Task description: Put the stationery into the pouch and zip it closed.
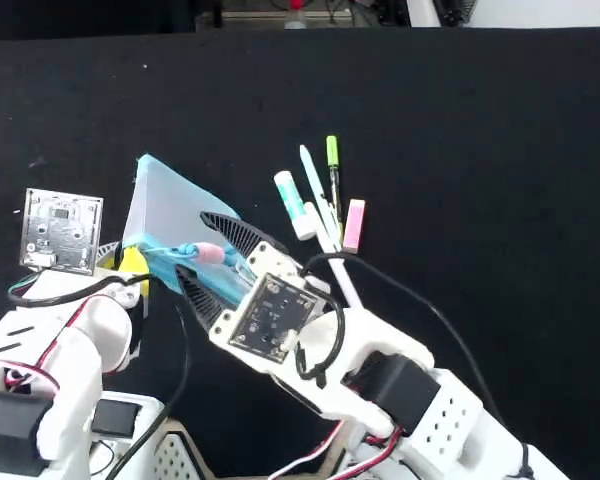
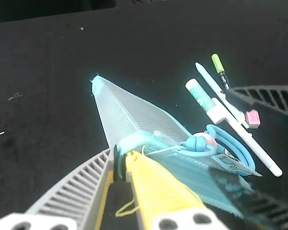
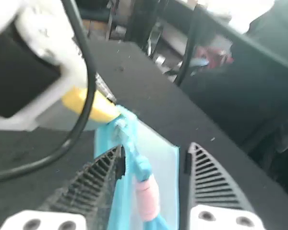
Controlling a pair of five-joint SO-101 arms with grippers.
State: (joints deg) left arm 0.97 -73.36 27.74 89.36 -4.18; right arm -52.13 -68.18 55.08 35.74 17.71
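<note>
Here, my left gripper (image 2: 121, 154) pinches the pouch (image 2: 129, 117) rim, seemingly to steady it, while my right gripper (image 3: 153, 152), jaws spread, straddles the zipper pull (image 3: 147, 196); the stationery (image 1: 320, 205) lies outside.

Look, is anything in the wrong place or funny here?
Yes. The pale blue mesh pouch is pinched at one end by the left gripper, yet the white-and-green glue stick, pink eraser, long white pen and green pen lie loose on the black table beside it, not inside.

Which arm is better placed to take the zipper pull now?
Right. The right gripper is open astride the pink-beaded zipper pull; the left gripper is shut on the pouch.
</note>
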